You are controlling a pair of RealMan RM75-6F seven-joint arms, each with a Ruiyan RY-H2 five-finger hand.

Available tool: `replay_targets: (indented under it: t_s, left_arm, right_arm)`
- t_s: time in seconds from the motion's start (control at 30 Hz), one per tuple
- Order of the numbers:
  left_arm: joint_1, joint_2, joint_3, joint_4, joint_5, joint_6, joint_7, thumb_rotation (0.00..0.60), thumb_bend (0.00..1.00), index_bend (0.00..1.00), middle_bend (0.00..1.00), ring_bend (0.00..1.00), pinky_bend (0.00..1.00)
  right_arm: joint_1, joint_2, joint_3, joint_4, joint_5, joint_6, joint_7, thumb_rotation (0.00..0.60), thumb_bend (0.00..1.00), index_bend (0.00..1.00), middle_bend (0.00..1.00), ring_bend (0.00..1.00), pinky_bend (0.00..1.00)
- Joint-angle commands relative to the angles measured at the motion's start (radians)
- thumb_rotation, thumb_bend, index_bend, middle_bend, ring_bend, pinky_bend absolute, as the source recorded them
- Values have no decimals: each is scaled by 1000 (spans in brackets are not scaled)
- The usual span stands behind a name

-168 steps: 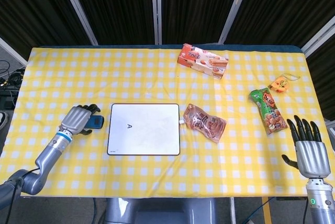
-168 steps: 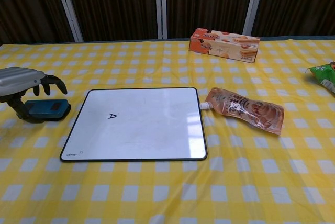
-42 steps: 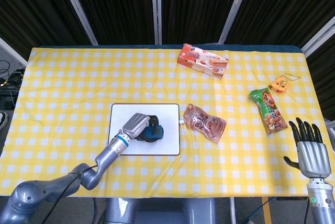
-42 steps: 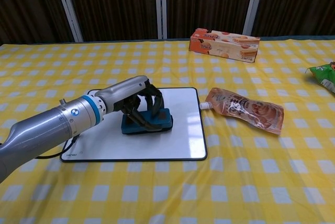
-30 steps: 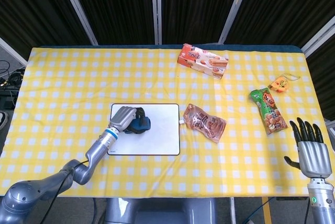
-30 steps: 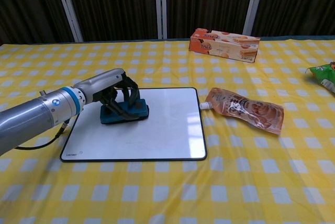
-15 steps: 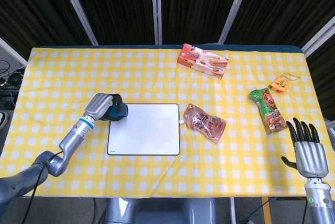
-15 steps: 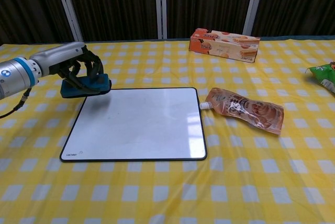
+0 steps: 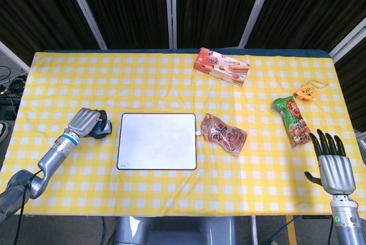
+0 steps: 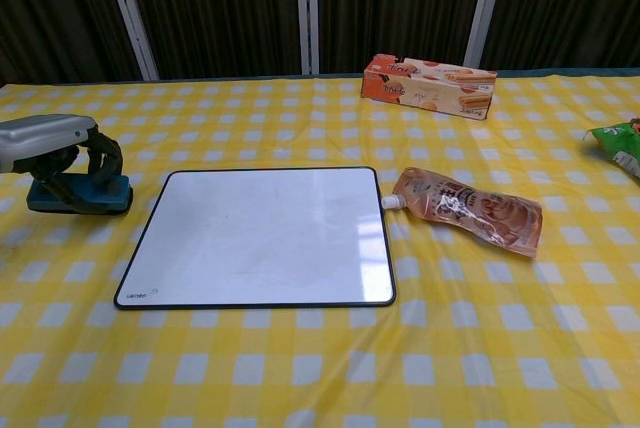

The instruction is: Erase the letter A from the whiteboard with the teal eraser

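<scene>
**Holding the teal eraser beside the blank whiteboard**

The left hand (image 9: 84,122) sits at the left of the head view, over the yellow checked tablecloth (image 9: 171,82). Its fingers curl over the teal eraser (image 10: 80,196) and grasp it. In the chest view the eraser is held just above the cloth at the left edge of the frame, with the dark fingers (image 10: 103,162) arched over its top. The eraser is just beside the left edge of the whiteboard (image 9: 158,141), apart from the black frame.

The whiteboard lies flat at the lower centre of the head view. Its white surface shows no letter in either view. A small maker's mark is visible at its lower left corner in the chest view.

The right hand (image 9: 331,164) stands at the lower right corner of the head view. Its fingers point up and are spread apart, grasping nothing. The chest view does not show it.

Other items on the cloth:
- An orange snack pouch (image 9: 223,134) lies just right of the whiteboard, its spout near the board's right edge.
- An orange biscuit box (image 9: 221,66) lies at the upper centre.
- A green snack packet (image 9: 293,120) lies at the right.
- A small orange object (image 9: 307,91) lies above and right of the green packet; its type cannot be told.
</scene>
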Motion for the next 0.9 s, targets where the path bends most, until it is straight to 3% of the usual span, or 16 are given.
replay_targets:
  t_s: [0.03,0.07,0.1,0.2,0.33,0.43,0.53,0.67,0.9]
  left_arm:
    - [1,13,37,-6,30,-23,-19,600,30,148,68,115,192]
    - [2,23,33,-24,30,-8,-34,593,0,19,1,16,56]
    - [6,31,29,-38,30,11,-44,583,0,0,0,0,12]
    - [22,74,15,-98,29,74,-59,532,0,0,0,0,0]
    - [52,162,-5,-201,17,152,-18,524,0,0,0,0,0]
    - [91,256,-32,-329,-25,198,71,567,0,0,0,0,0]
    - [156,364,-62,-512,-113,239,251,599,0,0,0,0,0]
    - [261,478,-85,-776,-241,330,483,600,0,0,0,0,0]
    - [392,554,-67,-1016,-312,476,675,600,0,0,0,0,0]
  right_arm:
    - [-1,2,1,-3,-1,3,1,600,0,0,0,0,0]
    - [-2,4,1,-4,-2,5,2,600,0,0,0,0,0]
    - [-2,5,1,-6,-3,6,4,600,0,0,0,0,0]
    - [-4,13,-1,-16,-10,11,12,600,0,0,0,0,0]
    - [-9,27,-3,-34,-28,28,25,600,0,0,0,0,0]
    - [-14,39,-4,-45,-37,38,37,600,0,0,0,0,0]
    - [-18,49,-5,-56,-46,48,50,600,0,0,0,0,0]
    - [-21,59,-5,-67,-58,59,63,600,0,0,0,0,0]
    - [-22,66,-6,-72,-73,67,73,600,0,0,0,0,0]
